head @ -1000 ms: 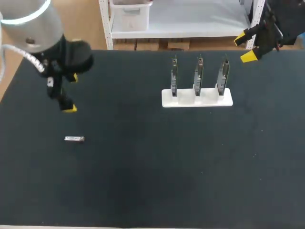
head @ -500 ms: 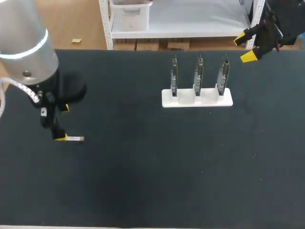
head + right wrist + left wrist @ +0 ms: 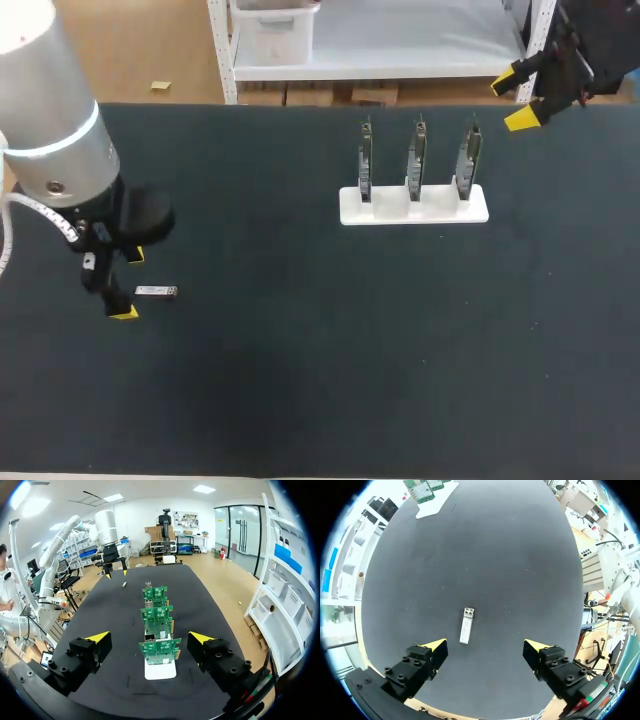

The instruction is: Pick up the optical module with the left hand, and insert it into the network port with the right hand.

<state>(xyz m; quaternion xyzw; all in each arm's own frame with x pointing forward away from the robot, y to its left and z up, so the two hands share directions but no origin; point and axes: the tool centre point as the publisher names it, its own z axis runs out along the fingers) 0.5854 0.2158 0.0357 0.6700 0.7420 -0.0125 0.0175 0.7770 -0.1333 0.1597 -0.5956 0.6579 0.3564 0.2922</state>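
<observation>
- On the bench (image 3: pixel 300 380), our left jaws hang open over the module (image 3: pixel 156 291), not touching it.
- Our right jaws stand open near the board rack (image 3: pixel 413 205).

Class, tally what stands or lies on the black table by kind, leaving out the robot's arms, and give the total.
circuit boards: 3
white stand: 1
optical module: 1
Total: 5
</observation>
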